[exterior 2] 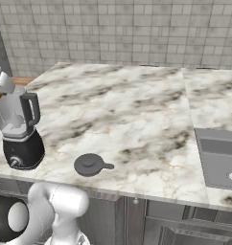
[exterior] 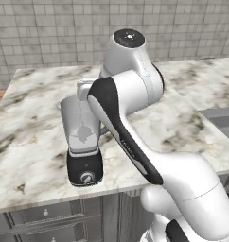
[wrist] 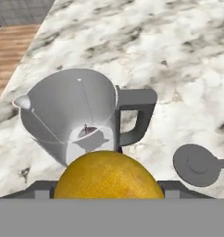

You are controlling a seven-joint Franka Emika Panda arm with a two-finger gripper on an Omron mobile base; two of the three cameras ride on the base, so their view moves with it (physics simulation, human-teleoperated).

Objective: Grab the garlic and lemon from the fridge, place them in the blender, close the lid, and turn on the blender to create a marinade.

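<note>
Lemon (wrist: 108,175) sits pinched in the gripper (wrist: 108,196), jaws spread wide around it, hanging above the open blender (wrist: 77,111) jar. Jar mouth is ahead of the fruit in the hand view, not under it, so I'd nudge the hand forward until the lemon sits over the jar centre before letting go. Blender stands near the front edge of the marble counter (exterior 2: 137,110), towards its left end, black base and dial facing the robot. Lid (exterior 2: 91,164) lies flat on the counter to the right of the blender, also close to the front edge, well apart from the jar, tab pointing right. Lower a bit before release so the lemon doesn't bounce off the rim or the spout. Jar isn't empty; can see garlic in it, at the bottom by the blade. Keep the wrist off the handle side.
</note>
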